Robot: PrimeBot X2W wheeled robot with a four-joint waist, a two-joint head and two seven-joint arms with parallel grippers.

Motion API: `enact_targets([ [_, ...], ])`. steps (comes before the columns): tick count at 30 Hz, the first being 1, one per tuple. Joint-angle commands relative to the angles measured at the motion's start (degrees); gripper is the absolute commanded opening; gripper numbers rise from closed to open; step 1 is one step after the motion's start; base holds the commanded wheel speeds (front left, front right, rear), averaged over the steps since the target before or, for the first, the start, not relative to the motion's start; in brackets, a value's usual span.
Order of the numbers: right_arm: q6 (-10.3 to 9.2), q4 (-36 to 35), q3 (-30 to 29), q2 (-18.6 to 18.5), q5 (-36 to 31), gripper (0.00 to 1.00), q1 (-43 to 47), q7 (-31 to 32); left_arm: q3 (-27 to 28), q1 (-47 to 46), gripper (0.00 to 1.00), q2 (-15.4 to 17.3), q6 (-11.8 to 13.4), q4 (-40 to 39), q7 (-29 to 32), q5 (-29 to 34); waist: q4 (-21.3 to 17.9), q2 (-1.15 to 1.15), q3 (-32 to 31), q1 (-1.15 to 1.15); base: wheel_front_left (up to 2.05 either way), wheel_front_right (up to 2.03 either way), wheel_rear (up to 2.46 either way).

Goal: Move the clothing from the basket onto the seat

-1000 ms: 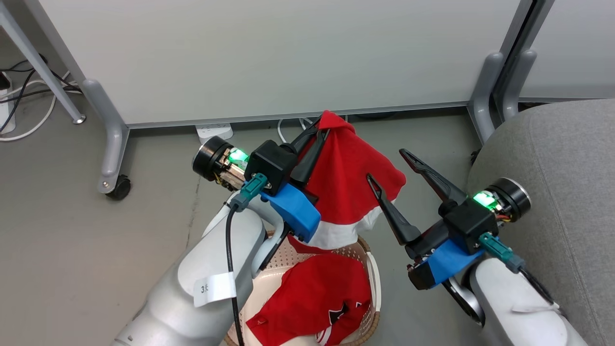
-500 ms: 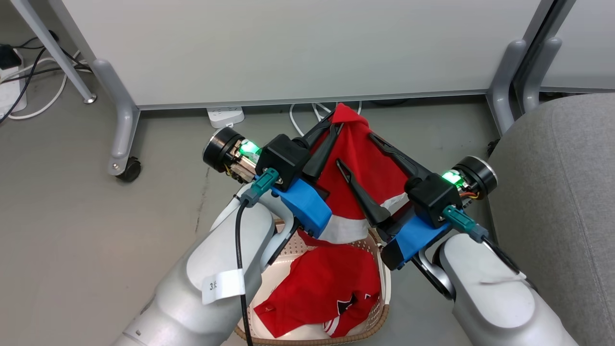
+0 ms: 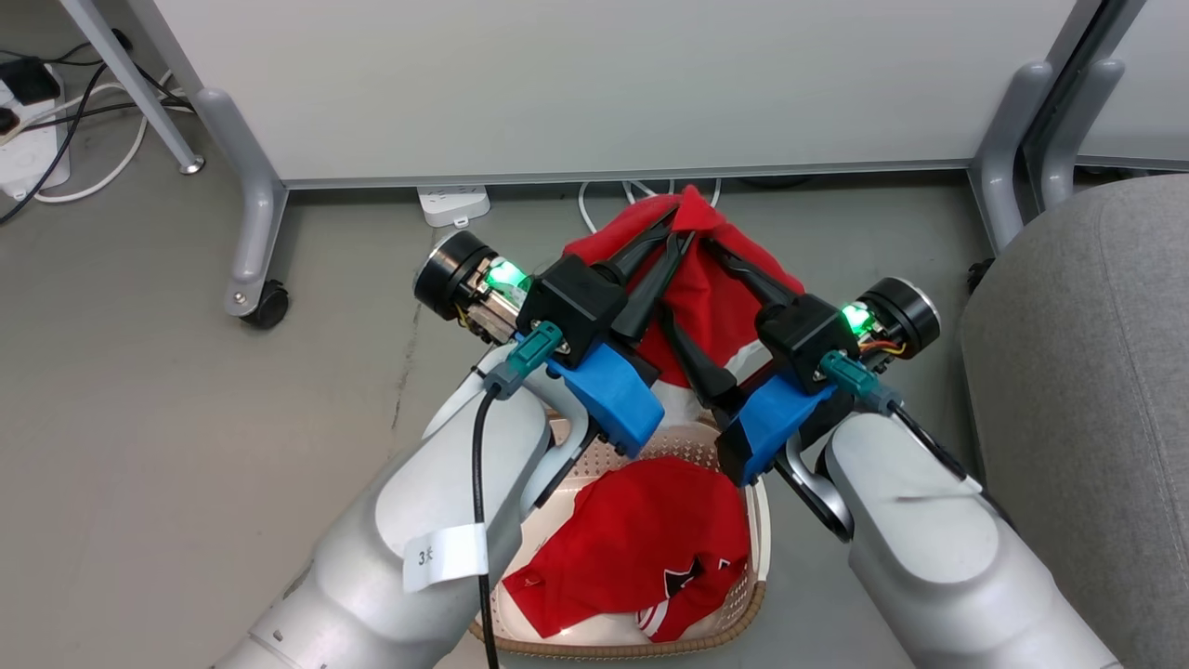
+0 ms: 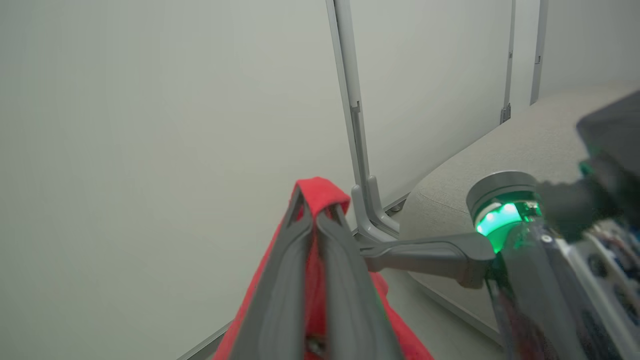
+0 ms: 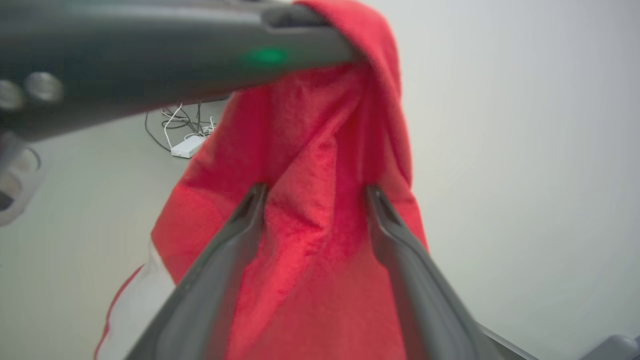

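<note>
two red garments: a hanging garment [image 3: 711, 302] at upper centre and a lying garment [image 3: 641, 548] at lower centre. one basket [image 3: 692, 439]. one grey seat [image 3: 1096, 372] at the right edge. two grippers, left gripper [image 3: 681, 228] and right gripper [image 3: 685, 277]. two power strips, centre strip [image 3: 453, 204] at top centre and corner strip [image 3: 23, 163] at upper left.

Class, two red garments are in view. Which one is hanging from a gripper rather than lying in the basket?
The upper red garment, pinched at its peak by the shut left gripper. The other garment lies crumpled in the basket, untouched.
</note>
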Motion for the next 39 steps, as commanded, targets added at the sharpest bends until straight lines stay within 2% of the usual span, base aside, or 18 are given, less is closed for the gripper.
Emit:
enact_targets([
  [1, 0.01, 0.4, -0.2, 0.2, 0.1, 1.00, -1.0, -0.2, -0.2, -0.8, 0.00, -0.1, -0.1, -0.5, -0.3, -0.3, 0.1, 0.00, 0.1, -0.01, 0.00, 0.00, 0.00],
  [4, 0.01, 2.2, -0.3, 0.6, 0.2, 1.00, -1.9, -0.2, -0.9, -1.2, 0.00, -0.1, 0.3, -1.1, -0.3, -1.0, 0.3, 0.00, 0.5, -0.01, 0.00, 0.00, 0.00],
  [5, 0.01, 2.8, -0.3, 0.7, 0.3, 0.34, -2.2, -0.2, -1.0, -1.3, 0.00, -0.1, 0.4, -1.3, -0.3, -1.1, 0.3, 0.00, 0.6, -0.01, 0.00, 0.00, 0.00],
  [6, 0.01, 3.3, -0.3, 0.8, 0.5, 0.00, -2.5, -0.2, -1.2, -1.4, 0.00, -0.1, 0.4, -1.3, -0.3, -1.3, 0.4, 0.00, 0.6, -0.01, 0.00, 0.00, 0.00],
  [31, 0.01, 4.0, 0.3, 1.1, 1.6, 0.00, -2.8, -0.2, -1.6, -1.2, 0.00, -0.1, 0.8, 0.6, -0.3, -1.8, 0.1, 0.00, 0.3, -0.01, 0.00, 0.00, 0.00],
  [32, 0.01, 4.0, 0.3, 1.1, 1.5, 0.00, -2.9, -0.2, -1.5, -1.4, 0.62, -0.1, 1.2, 0.5, -0.3, -1.6, 0.1, 0.00, 0.3, -0.01, 0.00, 0.00, 0.00],
  [33, 0.01, 4.0, 0.3, 1.1, 1.5, 0.00, -2.9, -0.2, -1.5, -1.4, 1.00, -0.1, 1.3, 0.6, -0.3, -1.7, 0.1, 0.00, 0.3, -0.01, 0.00, 0.00, 0.00],
  [39, 0.01, 3.7, 0.0, 1.1, 1.5, 0.00, -2.4, -0.2, -1.5, -1.6, 1.00, -0.1, 1.6, 0.8, -0.3, -1.5, -0.1, 0.00, 0.3, -0.01, 0.00, 0.00, 0.00],
])
